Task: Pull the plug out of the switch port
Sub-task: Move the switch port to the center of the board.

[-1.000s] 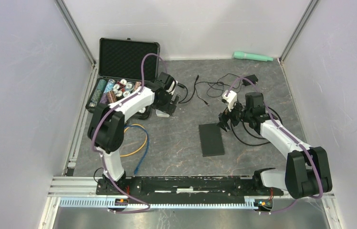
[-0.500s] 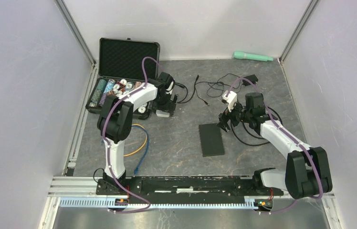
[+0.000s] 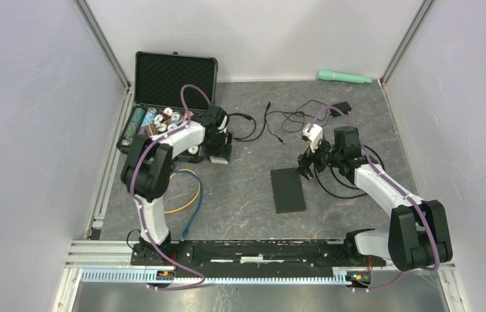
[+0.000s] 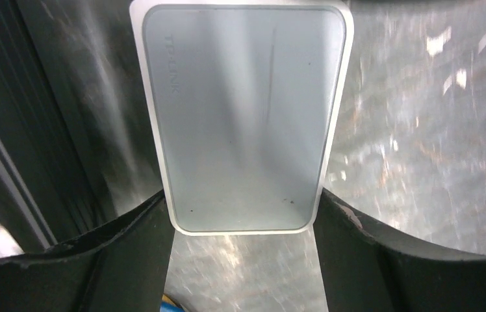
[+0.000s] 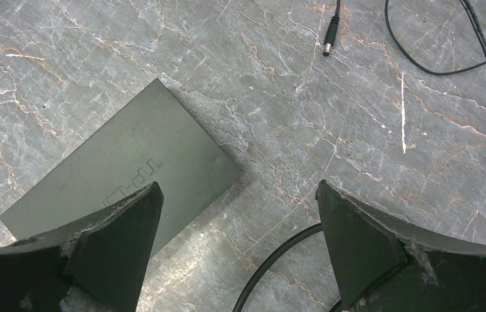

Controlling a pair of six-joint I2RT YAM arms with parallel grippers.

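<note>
From above, the left gripper (image 3: 219, 147) rests on the white switch (image 3: 219, 158), beside the open case (image 3: 175, 75) at the left rear of the bench (image 3: 240, 195). A black cable (image 3: 248, 127) loops off the switch toward the right. The plug is too small to pick out; it is presumably at that end. The right gripper (image 3: 306, 165) hovers well apart over a flat black box (image 3: 288, 190), on the cable's side.

Left wrist: the switch runs lengthwise away from the camera. Both fingers (image 4: 130, 247) lie against its long sides at the near end, so it looks gripped. The ports are hidden.

Right wrist: the jaws are wide and empty. I judge this arm must reach left for the plug.
</note>
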